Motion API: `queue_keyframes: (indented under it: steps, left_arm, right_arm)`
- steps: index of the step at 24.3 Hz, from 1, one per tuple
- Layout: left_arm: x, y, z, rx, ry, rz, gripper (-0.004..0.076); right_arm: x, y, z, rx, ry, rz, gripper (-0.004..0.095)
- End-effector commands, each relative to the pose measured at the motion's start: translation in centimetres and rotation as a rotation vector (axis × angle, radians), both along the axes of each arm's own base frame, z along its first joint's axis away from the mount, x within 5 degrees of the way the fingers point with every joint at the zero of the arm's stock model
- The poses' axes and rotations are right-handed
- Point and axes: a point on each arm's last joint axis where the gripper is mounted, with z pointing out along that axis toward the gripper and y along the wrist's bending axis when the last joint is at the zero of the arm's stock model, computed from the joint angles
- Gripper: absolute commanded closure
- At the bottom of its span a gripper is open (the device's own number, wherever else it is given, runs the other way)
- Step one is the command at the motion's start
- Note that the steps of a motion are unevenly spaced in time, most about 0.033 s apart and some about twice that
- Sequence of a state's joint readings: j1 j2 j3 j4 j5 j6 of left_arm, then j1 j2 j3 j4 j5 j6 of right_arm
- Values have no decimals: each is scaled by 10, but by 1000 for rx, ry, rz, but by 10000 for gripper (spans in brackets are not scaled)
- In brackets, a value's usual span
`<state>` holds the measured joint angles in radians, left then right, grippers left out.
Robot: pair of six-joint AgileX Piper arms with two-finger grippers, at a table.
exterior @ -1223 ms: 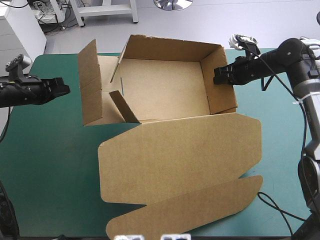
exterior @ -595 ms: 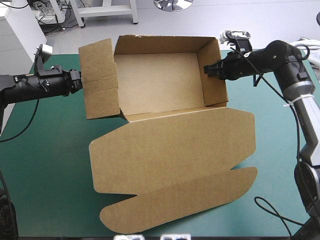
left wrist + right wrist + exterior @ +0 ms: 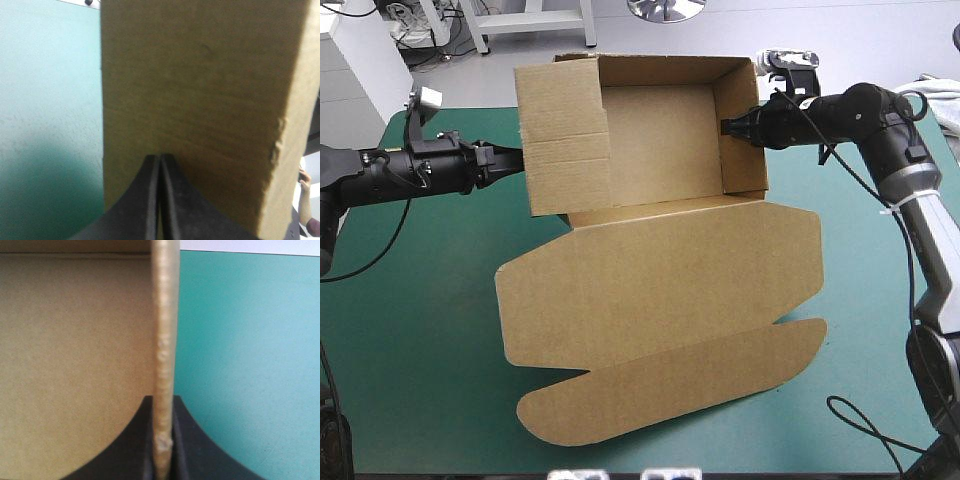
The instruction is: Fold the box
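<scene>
The right gripper [image 3: 726,127] pinches the right wall [image 3: 742,150] of the box [image 3: 660,140], likely to steady it, while the left gripper [image 3: 519,158], fingers [image 3: 140,210] pressed together, pushes the left flap [image 3: 565,140] inward over the box opening

Illumination is bright and even from overhead: in the high view the box [image 3: 660,300] casts only a soft, narrow shadow on the teal-green table [image 3: 420,350] toward the table's near edge. In the left wrist view a dark shadow covers the table beside the left end effector [image 3: 160,157], and the box darkens toward it. In the right wrist view the table is evenly lit and the box interior is dimmer.
</scene>
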<state>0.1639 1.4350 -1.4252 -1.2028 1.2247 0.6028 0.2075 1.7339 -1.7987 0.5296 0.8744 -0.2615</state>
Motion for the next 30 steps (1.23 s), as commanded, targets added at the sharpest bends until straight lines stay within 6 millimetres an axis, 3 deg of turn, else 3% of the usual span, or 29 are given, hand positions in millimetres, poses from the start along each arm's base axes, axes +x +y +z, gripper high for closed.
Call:
queue_keyframes:
  steps: [1, 11, 13, 16, 18, 30]
  left_arm:
    - [-19, -14, 27, -73, -79, -74, 734]
    - [-18, -35, 31, -73, -144, -90, 714]
    - [-17, -34, 31, -72, -149, -81, 619]
    - [-16, -34, 31, -76, -147, -69, 367]
    - [-16, -34, 31, -74, -145, -72, 304]
    - [-6, -18, 9, 162, -16, 110, 302]
  right_arm:
    - [-12, -3, 35, 90, -115, -34, 919]
    - [-10, -4, 31, 67, -109, -40, 919]
    - [-9, -1, 29, 58, -105, -33, 919]
    - [-8, 13, 22, 7, -107, -9, 919]
    - [-7, 22, 18, -16, -111, -9, 919]
    - [-15, 63, 12, -8, -126, 72, 919]
